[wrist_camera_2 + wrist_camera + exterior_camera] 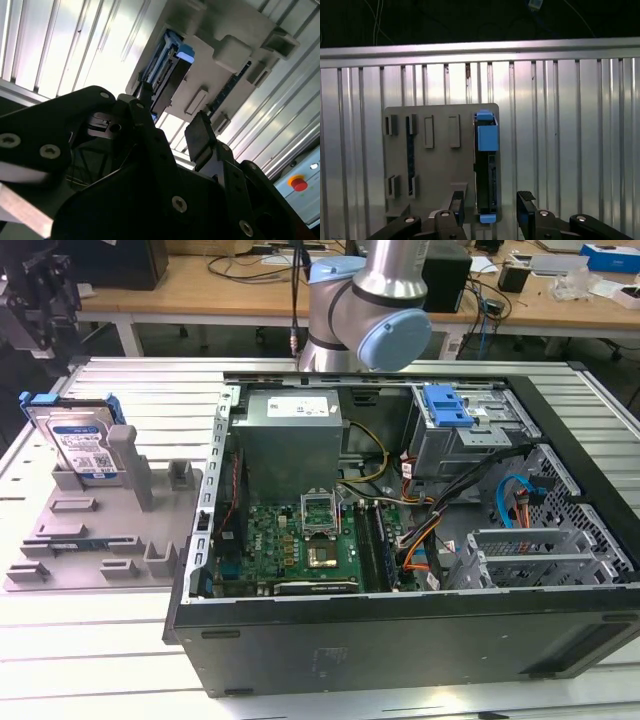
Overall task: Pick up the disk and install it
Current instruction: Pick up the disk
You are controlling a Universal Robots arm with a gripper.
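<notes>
Open computer case (400, 632) lies on its side nearest the exterior camera, with its motherboard, grey power supply box (290, 435) and a drive bay with a blue latch (447, 405) exposed. It rests on a slatted metal surface (90, 650). Behind the case rises the arm (372, 300), of which a silver tube and a blue-capped joint show at the top of the exterior view.

On the exterior view's left, just beside the case, sits a grey fixture plate (95, 530) with several slots and posts. The disk (85, 445) stands on edge in a slot at the plate's far end, label facing out and blue rails around it, with a grey post (128, 462) in front of it.

In both wrist views the end effector (491, 202) points towards the plate with its two black fingers (200, 132) spread wide and holding nothing. The disk (485, 165) lies beyond them, lined up with the gap and apart from both fingers.
</notes>
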